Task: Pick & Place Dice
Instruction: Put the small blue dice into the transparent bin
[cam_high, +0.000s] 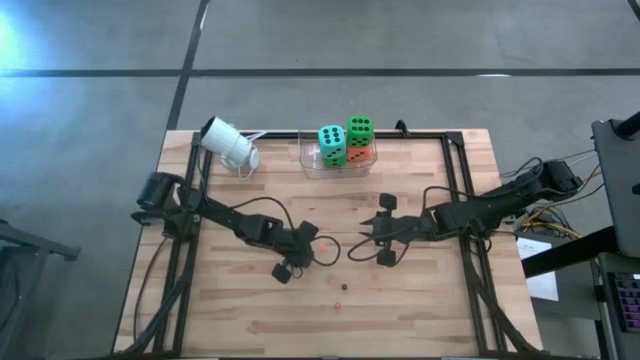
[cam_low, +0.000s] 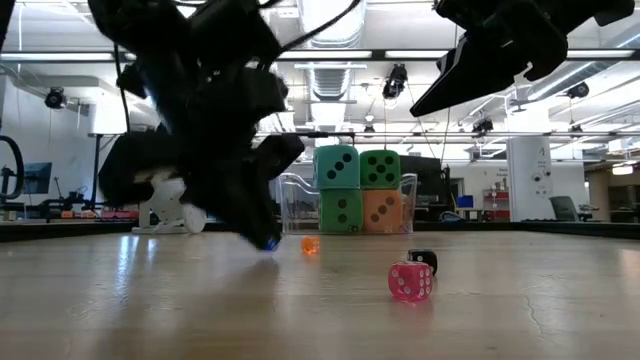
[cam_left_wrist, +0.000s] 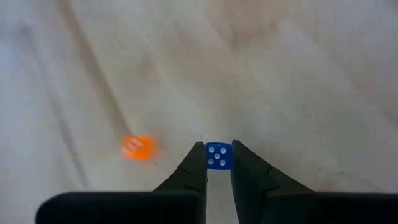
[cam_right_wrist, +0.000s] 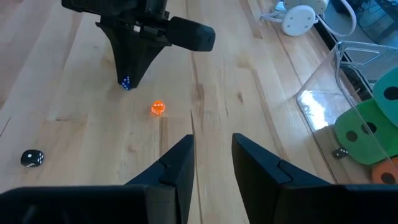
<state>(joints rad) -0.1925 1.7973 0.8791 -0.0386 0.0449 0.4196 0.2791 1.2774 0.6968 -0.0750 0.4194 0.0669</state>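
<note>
Tiny blue die (cam_left_wrist: 218, 155) is clamped between left claw (cam_left_wrist: 217, 163) tips at the surface; orange die (cam_left_wrist: 137, 147) just beside; right claw (cam_right_wrist: 211, 149) held apart, empty, farther off.

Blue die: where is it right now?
The blue die is pinched between the left gripper fingertips, low over the table's middle, with the tiny orange die lying just beside it on the wood.

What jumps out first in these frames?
The stack of big soft dice, two green, one teal, one orange-red, in the clear plastic bin at the table's far edge. Then the left gripper, mid-table, shut on a tiny blue die, with a tiny orange die beside it.
</note>
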